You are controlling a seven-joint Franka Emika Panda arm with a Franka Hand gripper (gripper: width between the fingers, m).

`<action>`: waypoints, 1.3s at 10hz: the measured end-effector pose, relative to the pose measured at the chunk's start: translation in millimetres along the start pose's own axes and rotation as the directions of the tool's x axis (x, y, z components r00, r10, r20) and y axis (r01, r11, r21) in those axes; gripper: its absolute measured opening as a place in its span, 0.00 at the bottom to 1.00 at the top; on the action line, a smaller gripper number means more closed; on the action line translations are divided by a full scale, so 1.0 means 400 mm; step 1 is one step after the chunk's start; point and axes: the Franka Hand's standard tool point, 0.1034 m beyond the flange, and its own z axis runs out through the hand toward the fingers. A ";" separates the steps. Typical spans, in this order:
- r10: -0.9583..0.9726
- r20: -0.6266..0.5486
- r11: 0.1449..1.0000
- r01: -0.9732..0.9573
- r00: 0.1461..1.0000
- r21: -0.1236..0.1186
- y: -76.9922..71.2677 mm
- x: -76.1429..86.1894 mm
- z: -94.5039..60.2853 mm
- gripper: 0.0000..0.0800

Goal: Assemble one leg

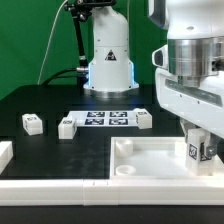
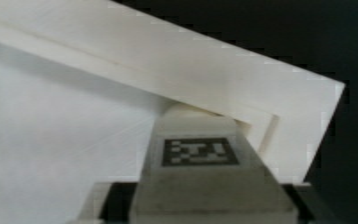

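My gripper (image 1: 198, 148) is shut on a leg (image 1: 194, 151), a small white block with a black-and-white tag, and holds it upright over the exterior view's right corner of the large white panel (image 1: 140, 160). Whether the leg touches the panel I cannot tell. In the wrist view the held leg (image 2: 202, 150) fills the space between the jaws of the gripper (image 2: 202, 202), with its tag facing the camera and the panel's raised rim corner (image 2: 247, 85) just beyond it. Three more legs lie on the black table: one (image 1: 32, 123), a second (image 1: 67, 127) and a third (image 1: 144, 119).
The marker board (image 1: 105, 119) lies on the table between the loose legs. The robot's white base (image 1: 108, 60) stands behind it before a green backdrop. A white wall piece (image 1: 5, 152) sits at the exterior view's left edge, and a white rail (image 1: 60, 187) runs along the front.
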 end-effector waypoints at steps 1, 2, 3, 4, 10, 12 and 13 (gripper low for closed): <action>0.081 0.006 0.997 -0.081 0.997 0.001 0.000 -0.003 0.000 0.36; 0.094 0.008 0.996 -0.094 0.996 0.001 0.000 -0.004 0.001 0.36; 0.069 0.008 0.998 -0.069 0.998 0.001 0.000 -0.004 0.001 0.36; 0.018 0.008 1.000 -0.018 1.000 0.000 0.000 -0.004 0.001 0.63; -0.593 0.037 0.804 0.594 0.804 -0.016 -0.007 -0.001 -0.002 0.81; -0.758 0.033 0.651 0.759 0.652 -0.018 -0.009 -0.007 -0.003 0.81; -0.813 0.031 0.581 0.814 0.581 -0.020 -0.009 -0.006 -0.003 0.81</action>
